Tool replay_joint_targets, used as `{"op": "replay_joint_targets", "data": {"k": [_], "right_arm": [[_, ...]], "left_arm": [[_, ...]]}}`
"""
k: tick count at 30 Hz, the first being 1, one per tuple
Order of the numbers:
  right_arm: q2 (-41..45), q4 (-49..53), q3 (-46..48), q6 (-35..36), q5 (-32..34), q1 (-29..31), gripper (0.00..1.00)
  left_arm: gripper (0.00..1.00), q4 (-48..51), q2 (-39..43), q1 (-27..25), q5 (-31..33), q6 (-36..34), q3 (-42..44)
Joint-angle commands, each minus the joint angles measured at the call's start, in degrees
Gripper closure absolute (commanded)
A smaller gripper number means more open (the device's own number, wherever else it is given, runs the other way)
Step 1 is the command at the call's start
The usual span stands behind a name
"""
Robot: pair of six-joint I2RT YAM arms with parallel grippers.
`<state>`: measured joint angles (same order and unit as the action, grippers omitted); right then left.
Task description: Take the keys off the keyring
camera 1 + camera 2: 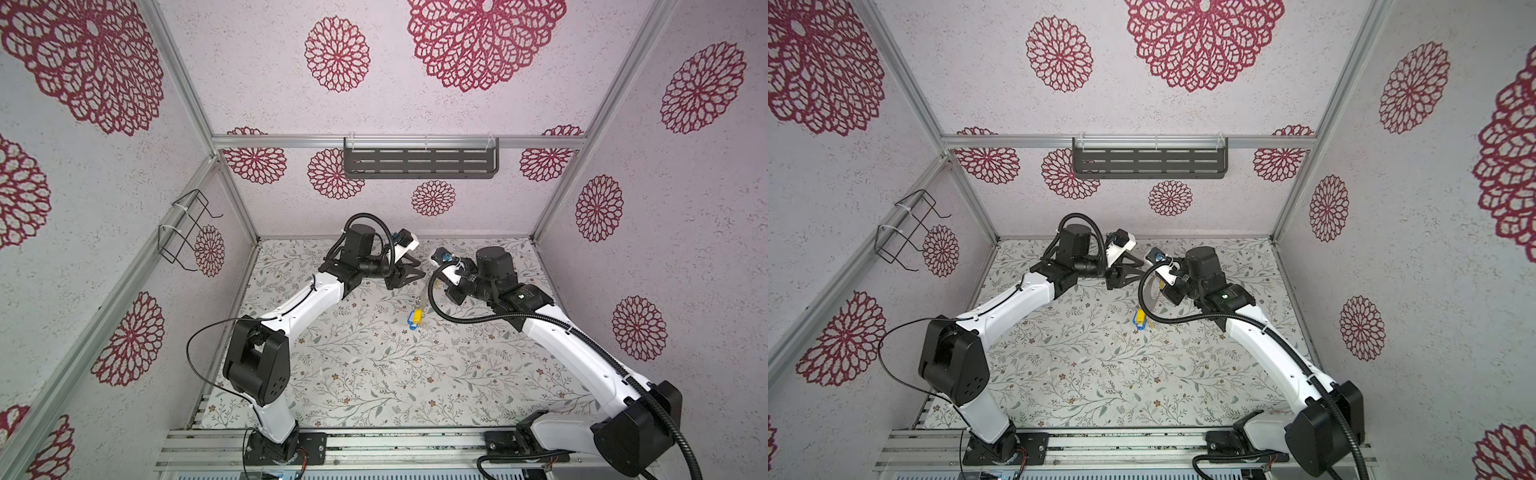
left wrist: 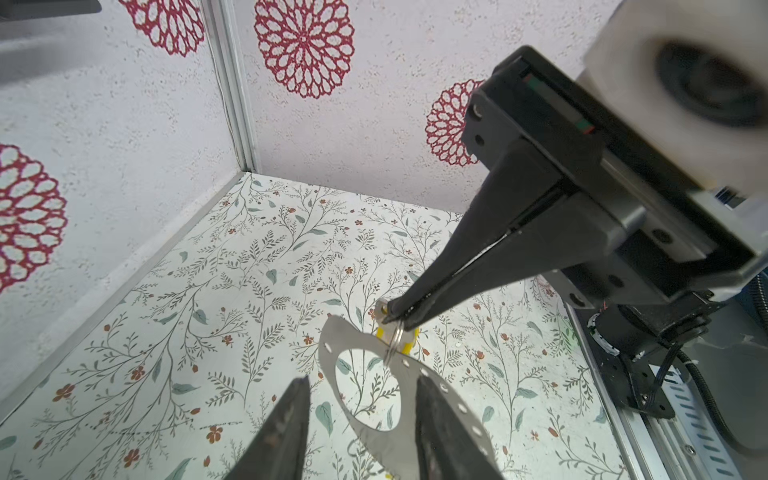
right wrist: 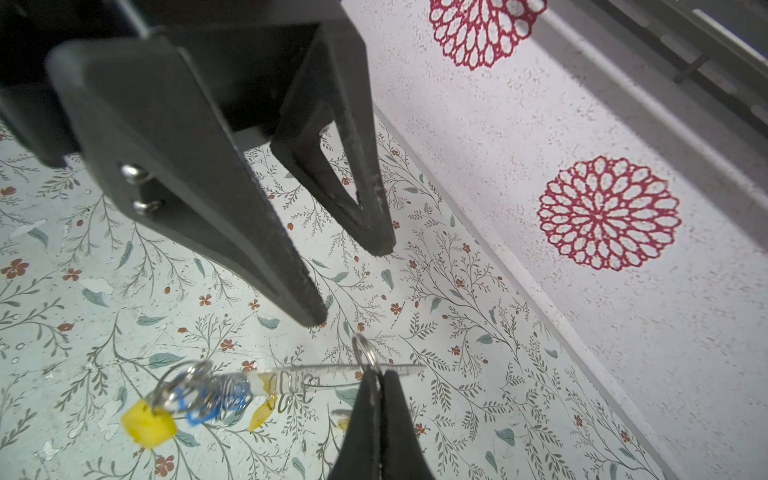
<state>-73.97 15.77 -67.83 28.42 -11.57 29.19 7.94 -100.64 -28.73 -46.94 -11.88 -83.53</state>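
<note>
Looking at a desk under a floral sheet, boxed in by pale walls with red rosettes on an aluminium frame. A black slotted shelf sits on the back wall.

The keyring is held up off the desk, out in front of that shelf, and shows edge-on in the right wrist view. The keys, blue and yellow, bunch at the end of it away from the shelf, as seen in both top views.

Right fingers are pressed together, pinching a small split ring threaded through a hole in the keyring's rim.

Left fingers are spread partway at the keyring's shelf-side end, close over its flat face near the split ring, gripping nothing. Can't tell if one brushes the plate.
</note>
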Motion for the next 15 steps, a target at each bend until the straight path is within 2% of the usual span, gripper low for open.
{"op": "replay_joint_targets", "data": {"k": [1,11,13,15], "right_arm": [[2.66,-1.63,-0.67,-0.61,-2.21,-0.1,1.0],[2.52,-1.63,-0.99,-1.25,-3.06,0.39,1.0],[2.52,-1.63,-1.01,-1.31,-2.89,0.56,1.0],[2.52,-1.73,-1.16,-1.48,-2.97,0.54,1.0]], "left_arm": [[0.57,1.79,-1.32,-0.77,-0.06,-1.79,-1.77],[0.6,3.91,-4.05,-2.49,-0.2,-2.06,-4.87],[0.66,4.56,-4.46,-2.73,-0.24,-2.24,-5.35],[0.76,5.64,-4.91,-2.83,-0.25,-2.52,-5.96]]}}
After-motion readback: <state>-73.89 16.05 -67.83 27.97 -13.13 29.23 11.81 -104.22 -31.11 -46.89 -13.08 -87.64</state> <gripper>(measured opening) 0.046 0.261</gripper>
